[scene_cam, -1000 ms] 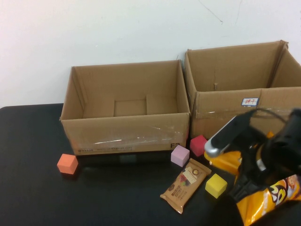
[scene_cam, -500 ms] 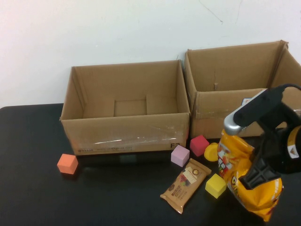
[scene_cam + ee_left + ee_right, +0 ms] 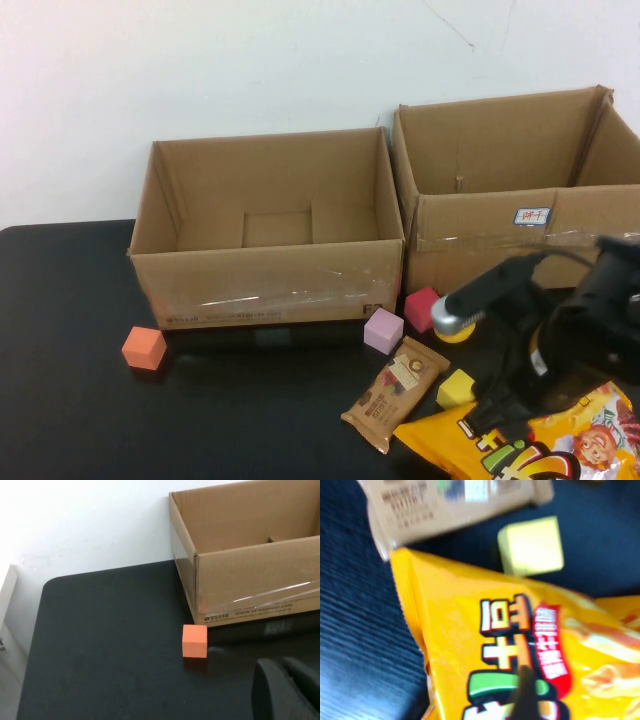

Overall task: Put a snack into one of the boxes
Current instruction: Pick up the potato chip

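Note:
Two brown cardboard boxes stand open at the back: the left box [image 3: 270, 280] and the right box [image 3: 480, 235], which bears a small white label [image 3: 531, 215]. My right gripper [image 3: 508, 415] is low at the front right, open over a yellow chip bag [image 3: 520, 450] that lies tilted near the table. In the right wrist view the bag [image 3: 470, 630] fills the frame with one dark finger [image 3: 522, 690] over it. A brown snack bar [image 3: 395, 392] lies left of it. My left gripper [image 3: 290, 690] shows only in the left wrist view, shut and empty, near the left box [image 3: 250, 590].
A yellow cube [image 3: 458, 386], a lilac cube [image 3: 383, 330] and a magenta cube [image 3: 422, 305] sit in front of the boxes beside the right arm. An orange cube [image 3: 144, 347] sits at the front left, also in the left wrist view [image 3: 194, 640]. A white wall stands behind.
The right gripper lifted the chip bag upright in front of the right box, then came back down and forward; the bag now lies tilted low at the front right.

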